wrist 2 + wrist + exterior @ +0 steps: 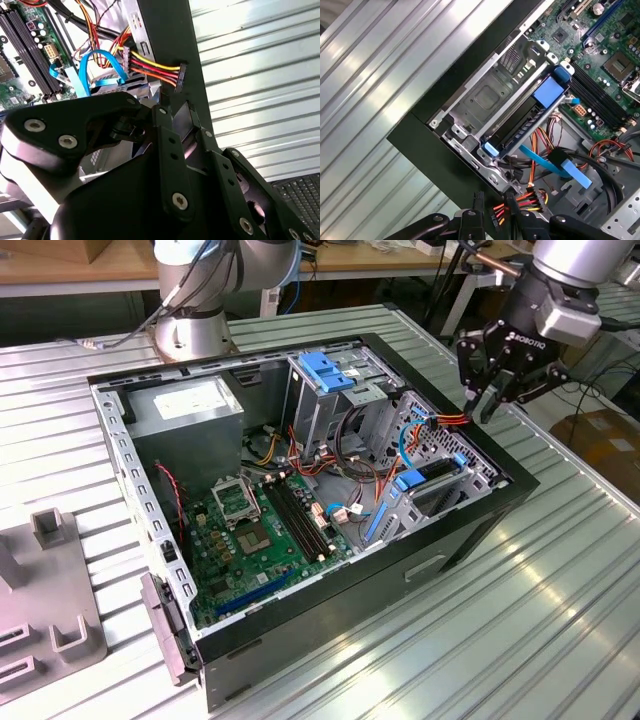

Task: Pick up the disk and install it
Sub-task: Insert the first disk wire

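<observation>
Gripper (487, 408) hangs over the rim of the open computer case (470, 530), close to a black plug (181, 75) on red and yellow wires. From my screens I can tell that it is part open. Disk (517, 127) sits in the metal bay (485, 97) at the case's corner, between its blue rails, near that plug.
</observation>
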Action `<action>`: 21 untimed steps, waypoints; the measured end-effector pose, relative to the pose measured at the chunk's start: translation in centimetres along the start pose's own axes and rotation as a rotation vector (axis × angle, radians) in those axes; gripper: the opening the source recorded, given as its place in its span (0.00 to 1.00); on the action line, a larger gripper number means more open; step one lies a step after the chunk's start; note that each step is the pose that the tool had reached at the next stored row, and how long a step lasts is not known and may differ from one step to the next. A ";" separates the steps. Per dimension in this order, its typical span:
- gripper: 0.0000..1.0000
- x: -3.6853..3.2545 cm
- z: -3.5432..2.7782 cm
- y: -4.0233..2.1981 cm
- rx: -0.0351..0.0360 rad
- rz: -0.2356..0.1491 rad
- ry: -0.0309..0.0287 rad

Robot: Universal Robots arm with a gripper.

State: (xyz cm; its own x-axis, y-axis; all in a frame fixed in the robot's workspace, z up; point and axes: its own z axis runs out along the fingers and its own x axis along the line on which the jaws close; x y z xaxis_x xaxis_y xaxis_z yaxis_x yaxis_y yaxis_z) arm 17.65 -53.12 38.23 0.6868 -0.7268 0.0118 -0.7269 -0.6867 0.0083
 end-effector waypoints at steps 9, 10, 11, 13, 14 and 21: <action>0.30 -0.35 0.86 -0.73 0.0014 -0.091 0.0013; 0.30 -0.27 0.88 -0.95 0.0016 -0.101 0.0014; 0.30 -0.27 0.90 -1.09 0.0013 -0.104 0.0019; 0.30 -0.30 1.03 -1.22 0.0014 -0.111 0.0020; 0.30 -0.32 1.09 -1.25 0.0015 -0.116 0.0020; 0.30 -0.13 1.55 -1.60 0.0017 -0.149 0.0026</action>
State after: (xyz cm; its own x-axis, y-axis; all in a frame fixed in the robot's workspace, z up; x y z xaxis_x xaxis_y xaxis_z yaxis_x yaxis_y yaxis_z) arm 18.73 -51.95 36.67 0.7872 -0.6165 0.0132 -0.6166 -0.7872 0.0084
